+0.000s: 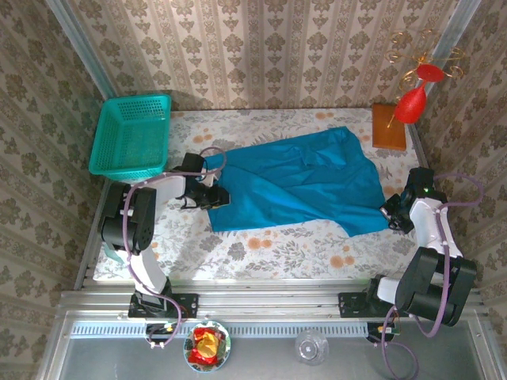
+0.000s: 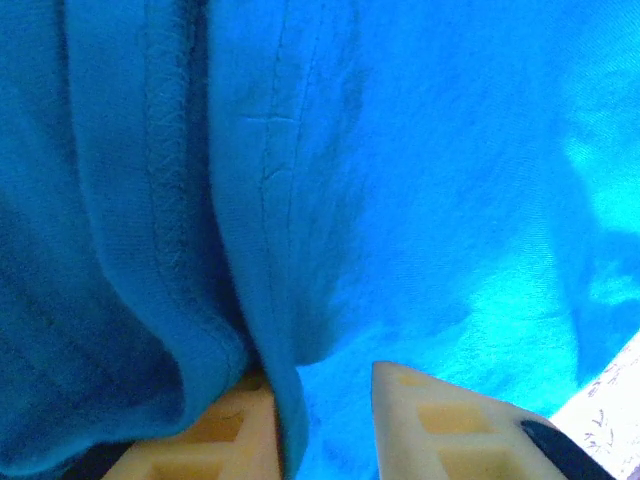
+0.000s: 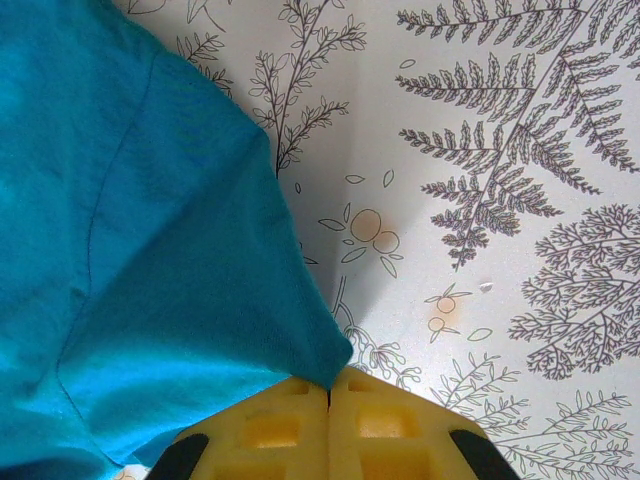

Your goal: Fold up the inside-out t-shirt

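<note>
The right pincer [image 3: 330,392] is pressed together on a corner of the plain blue-teal soft cloth t-shirt [image 1: 297,178], at its 4 o'clock. The left pincer [image 2: 318,380] is spread around a stitched hem fold [image 2: 215,340] at 9 o'clock. The shirt is laid wrinkled across the floral-printed table [image 1: 261,253]. The light, limp knit is judged likely to sag, so hems are best gripped.

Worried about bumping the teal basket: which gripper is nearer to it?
Left. The left gripper is at the t-shirt's left edge, just right of the basket; the right gripper pinches the t-shirt's opposite corner.
</note>
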